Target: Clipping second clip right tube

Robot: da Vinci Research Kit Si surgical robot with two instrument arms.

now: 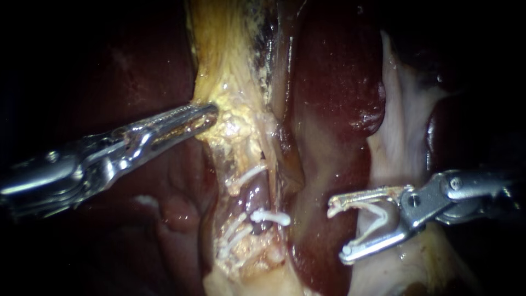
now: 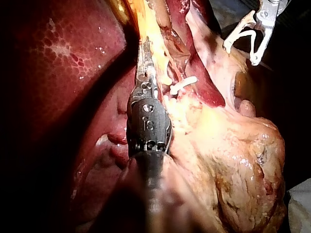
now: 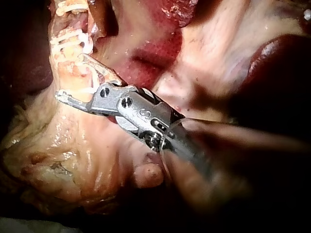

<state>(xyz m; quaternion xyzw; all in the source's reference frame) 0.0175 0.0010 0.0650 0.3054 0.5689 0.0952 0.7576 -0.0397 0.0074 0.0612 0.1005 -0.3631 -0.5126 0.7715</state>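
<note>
My left instrument (image 1: 205,116) comes in from the left, its jaws shut on the yellow fatty tissue (image 1: 233,118) above the tubes; the left wrist view shows the same hold (image 2: 146,63). Below it a dark tube (image 1: 255,196) carries a white clip (image 1: 271,217). More white clips (image 1: 233,233) sit on the pale strand beside it. My right instrument (image 1: 339,229) hovers right of the tubes, apart from them. Its jaws stand wide and hold an open white V-shaped clip (image 1: 378,215) between them. In the right wrist view (image 3: 72,75) they point at the clipped strand (image 3: 68,41).
Dark red liver (image 1: 339,82) lies between the tubes and my right instrument, and more liver (image 1: 137,60) lies behind my left instrument. Pale whitish tissue (image 1: 400,126) runs down under the right instrument. A yellow fatty mass (image 2: 233,160) bulges beside the left shaft.
</note>
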